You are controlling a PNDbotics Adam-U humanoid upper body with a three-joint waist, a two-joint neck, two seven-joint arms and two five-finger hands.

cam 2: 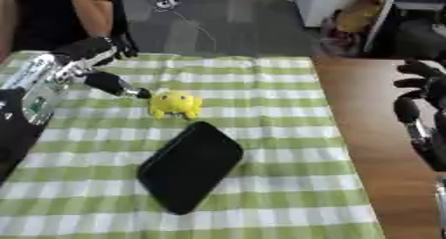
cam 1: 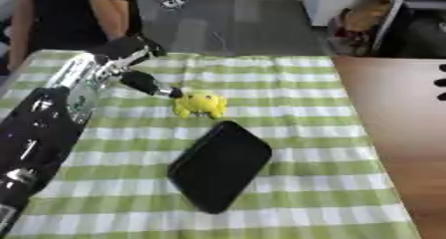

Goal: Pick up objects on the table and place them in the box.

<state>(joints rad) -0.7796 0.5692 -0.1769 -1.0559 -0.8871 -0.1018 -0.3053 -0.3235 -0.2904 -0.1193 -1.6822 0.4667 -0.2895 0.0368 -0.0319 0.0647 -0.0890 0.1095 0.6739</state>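
The yellow toy [cam 1: 201,105] sits mid-counter [cam 1: 305,198], just far of the black box [cam 1: 219,166]. The left hand [cam 1: 131,59] is nearer, one of its relaxed, empty fingers [cam 1: 150,85] reaching the toy's left side. The right hand [cam 2: 420,98] idles open, far right.

We can read no text, label, brand, number or sign in either view. The yellow toy [cam 1: 201,105] shows only small dark marks that we cannot make out as letters, the black box [cam 1: 219,165] is plain on its visible faces, and the green-and-white checked cloth [cam 1: 305,193] on the surface carries only its pattern.
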